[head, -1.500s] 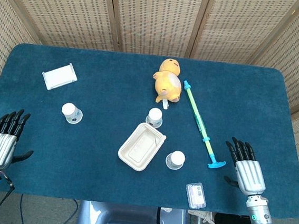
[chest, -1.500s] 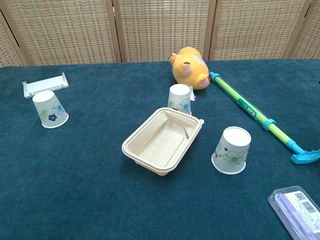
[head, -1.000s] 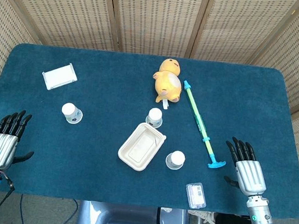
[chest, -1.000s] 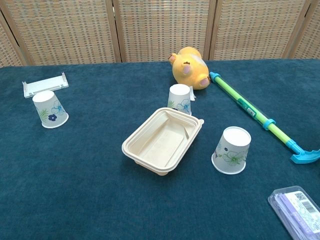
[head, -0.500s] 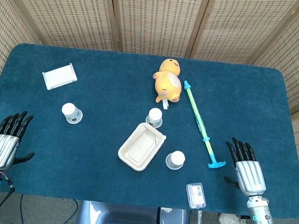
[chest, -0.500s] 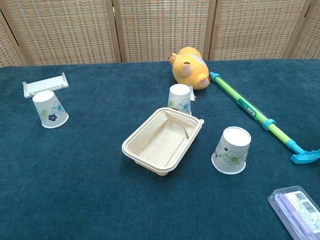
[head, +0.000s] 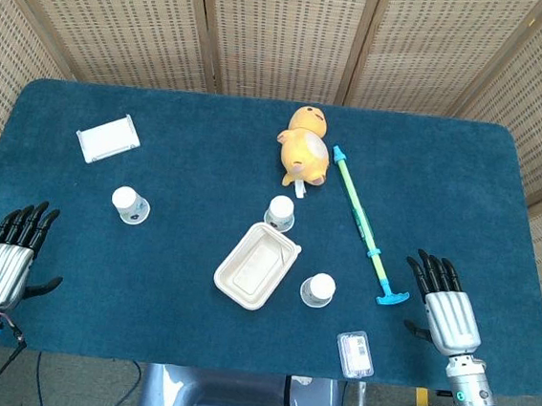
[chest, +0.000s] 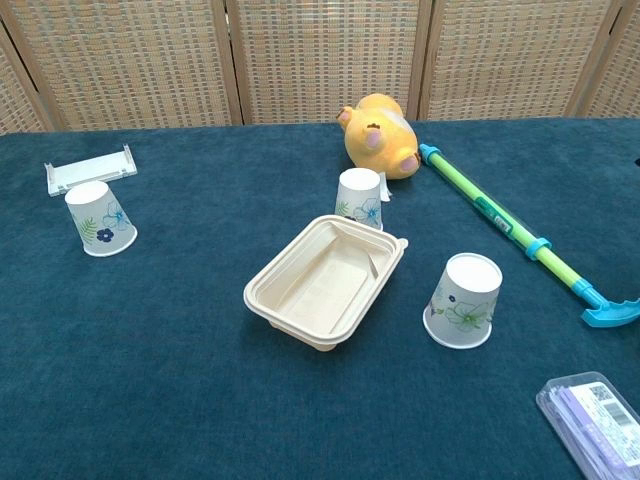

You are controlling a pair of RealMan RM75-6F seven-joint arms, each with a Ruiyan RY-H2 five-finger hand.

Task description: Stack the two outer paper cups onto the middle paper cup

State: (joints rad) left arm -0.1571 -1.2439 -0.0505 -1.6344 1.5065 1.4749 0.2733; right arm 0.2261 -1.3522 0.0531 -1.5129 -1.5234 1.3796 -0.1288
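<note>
Three white floral paper cups stand upside down on the blue table. The left cup [head: 130, 205] [chest: 100, 218] is far out on the left. The middle cup [head: 281, 212] [chest: 360, 197] stands just behind a beige tray. The right cup [head: 318, 289] [chest: 464, 300] is near the front. My left hand [head: 4, 259] hovers flat and open at the table's left front edge, well away from the left cup. At the right front edge my right hand [head: 446, 308] hovers flat and open, empty. Neither hand shows in the chest view.
A beige food tray [head: 256, 266] [chest: 328, 280] lies in front of the middle cup, left of the right cup. Behind them lie a yellow plush toy [head: 304, 148] [chest: 381, 135] and a green-blue rod [head: 362, 218] [chest: 510, 229]. A white holder [head: 108, 138] [chest: 89, 169] sits back left; a clear packet [head: 355, 353] [chest: 592, 415] lies front right.
My left hand has stayed still. The cups and my right hand have stayed where they were.
</note>
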